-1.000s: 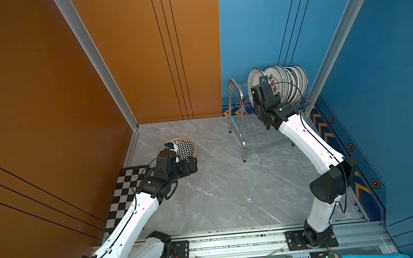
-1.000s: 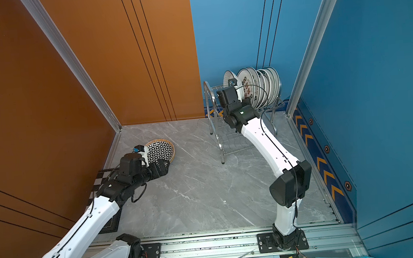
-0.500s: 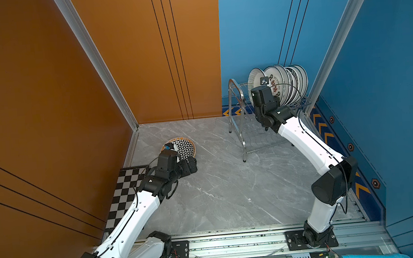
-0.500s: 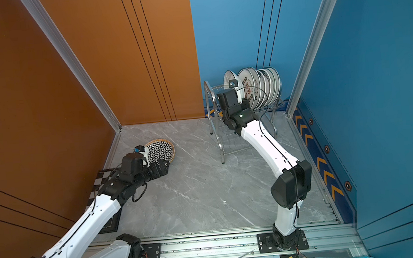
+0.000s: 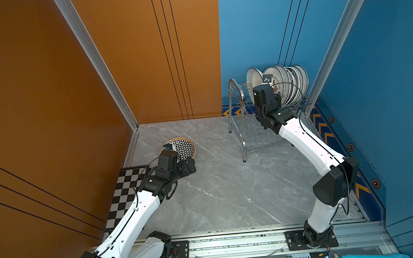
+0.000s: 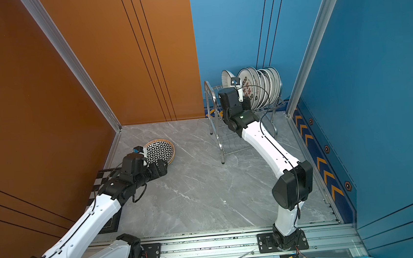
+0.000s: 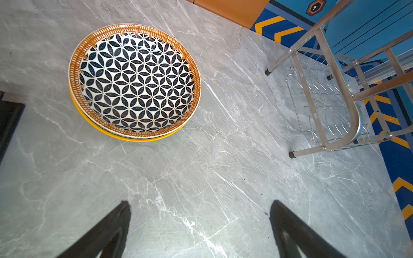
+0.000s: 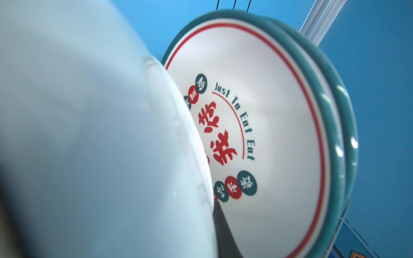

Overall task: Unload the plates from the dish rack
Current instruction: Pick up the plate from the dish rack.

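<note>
At the upper tier of the dish rack [image 5: 236, 101], the right hand [image 5: 267, 82] pinches the front plate [image 5: 252, 78] by its rim. The left hand [image 7: 200, 203] hovers open over the worktop [image 5: 230, 183]. The next move probably calls for a lift clear of the slot.

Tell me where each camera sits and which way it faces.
Top views: high at the front, looking down on table; left arm, right arm, dish rack, racked plates.
Left wrist: faces down at patterned plates; open left gripper.
Right wrist: close against white plate, lettered plate behind; one finger.
Shared by left wrist and top views: patterned plates, dish rack.
</note>
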